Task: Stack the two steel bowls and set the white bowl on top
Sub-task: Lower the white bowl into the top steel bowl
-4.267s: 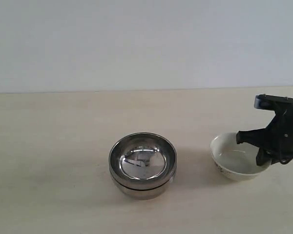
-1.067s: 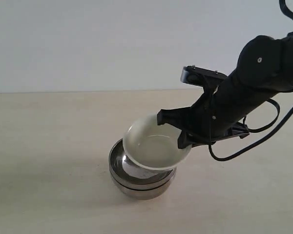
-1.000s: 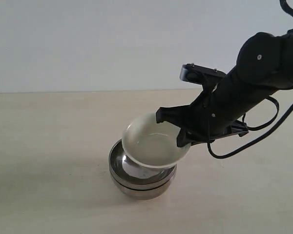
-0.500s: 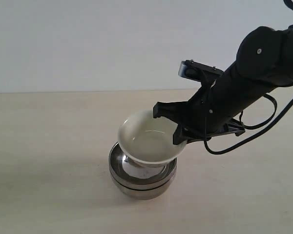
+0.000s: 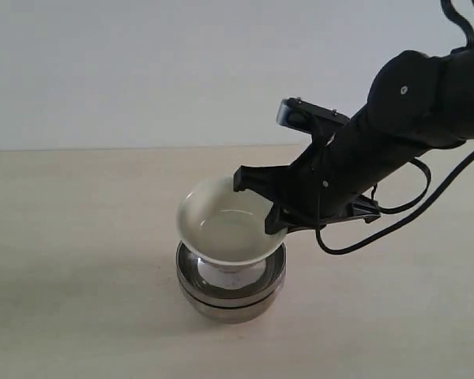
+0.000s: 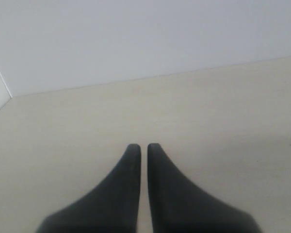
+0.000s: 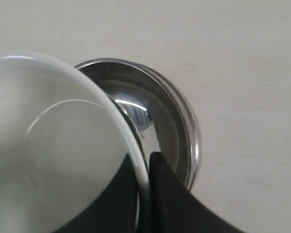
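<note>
The right arm is matte black, with thick rounded links, thin black cables looping off it and a small grey block by the wrist. The left hand has black, tapering fingers.

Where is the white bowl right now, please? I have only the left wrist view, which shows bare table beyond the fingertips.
Observer: The white bowl hangs over the two steel bowls, which are already nested.
Operator: What is holding it?
Observer: The right gripper pinches its rim, one finger inside the bowl, the other outside.
Operator: Has it landed?
Observer: Its base dips into the upper steel bowl's mouth; contact I cannot confirm.
</note>
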You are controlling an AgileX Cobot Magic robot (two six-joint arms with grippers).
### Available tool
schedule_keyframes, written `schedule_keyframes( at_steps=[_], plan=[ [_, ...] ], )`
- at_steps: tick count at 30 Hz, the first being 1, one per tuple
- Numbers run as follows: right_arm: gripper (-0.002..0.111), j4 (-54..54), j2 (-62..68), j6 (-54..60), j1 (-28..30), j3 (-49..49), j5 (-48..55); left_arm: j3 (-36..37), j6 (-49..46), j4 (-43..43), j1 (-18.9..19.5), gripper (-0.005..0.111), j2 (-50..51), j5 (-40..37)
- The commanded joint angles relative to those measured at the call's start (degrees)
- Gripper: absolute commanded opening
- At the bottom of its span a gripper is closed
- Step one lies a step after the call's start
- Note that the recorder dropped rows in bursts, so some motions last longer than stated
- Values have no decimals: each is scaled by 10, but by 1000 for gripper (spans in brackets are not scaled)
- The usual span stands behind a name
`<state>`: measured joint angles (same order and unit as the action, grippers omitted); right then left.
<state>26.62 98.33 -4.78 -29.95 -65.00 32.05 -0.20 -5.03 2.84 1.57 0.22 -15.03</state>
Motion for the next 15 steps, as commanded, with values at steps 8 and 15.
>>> schedule_keyframes(
  at_steps=[8, 15],
  plan=[
    [0, 6, 26, 4, -1, -4, -9, 2, 6, -5, 2, 4, -2, 5],
    [4, 13, 29, 5, -1, -4, -10, 2, 6, -5, 2, 4, -2, 5]
  ],
)
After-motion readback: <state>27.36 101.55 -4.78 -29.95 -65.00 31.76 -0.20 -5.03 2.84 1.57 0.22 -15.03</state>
